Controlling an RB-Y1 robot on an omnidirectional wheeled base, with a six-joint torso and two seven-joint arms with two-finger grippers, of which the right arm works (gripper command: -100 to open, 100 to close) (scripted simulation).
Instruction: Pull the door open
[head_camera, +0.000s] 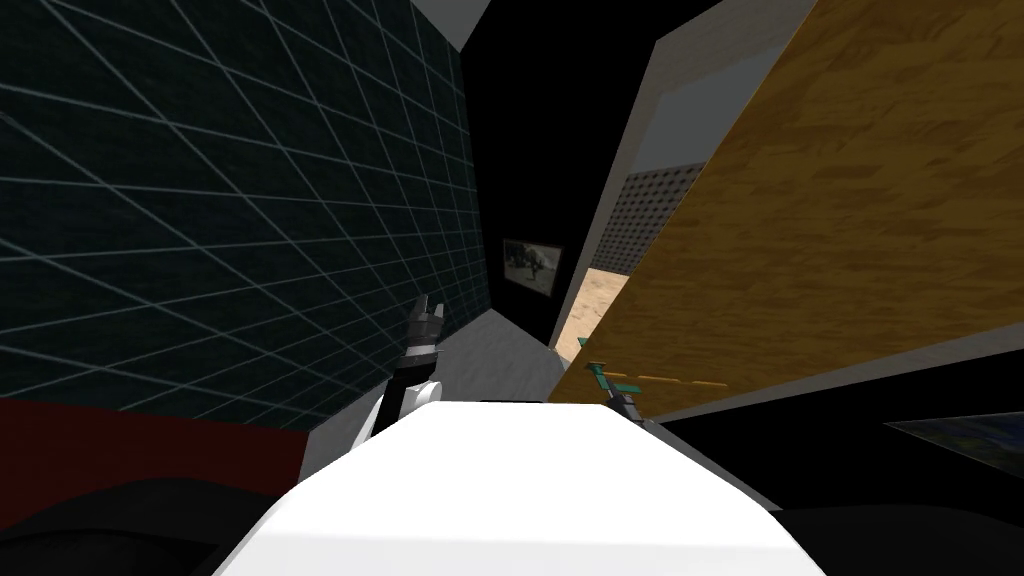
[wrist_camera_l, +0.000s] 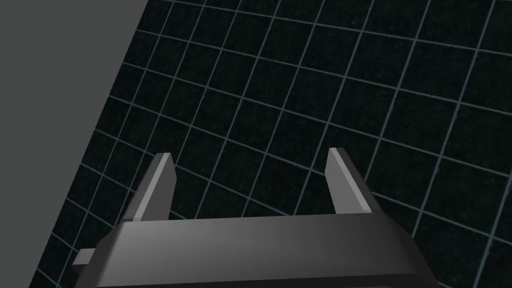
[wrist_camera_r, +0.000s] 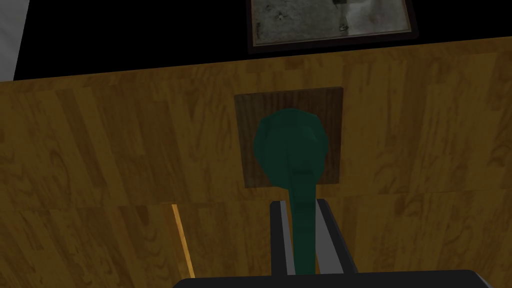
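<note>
A brown wooden door (head_camera: 840, 220) stands swung partly out from its white frame (head_camera: 640, 130); its face also shows in the right wrist view (wrist_camera_r: 125, 140). A dark green lever handle (wrist_camera_r: 295, 165) sits on a dark square plate (wrist_camera_r: 330, 105), seen small in the head view (head_camera: 603, 374). My right gripper (wrist_camera_r: 302, 240) is shut on the handle's lever, one finger on each side; in the head view the right gripper (head_camera: 628, 405) is just above my chest. My left gripper (head_camera: 428, 318) is raised beside the dark gridded wall (head_camera: 200, 200), open and empty (wrist_camera_l: 250, 185).
Through the gap between door and frame I see a sandy floor (head_camera: 595, 300) and a speckled wall (head_camera: 645, 215). A framed picture (head_camera: 532, 265) hangs against a black area. A red band (head_camera: 120, 440) runs low along the gridded wall.
</note>
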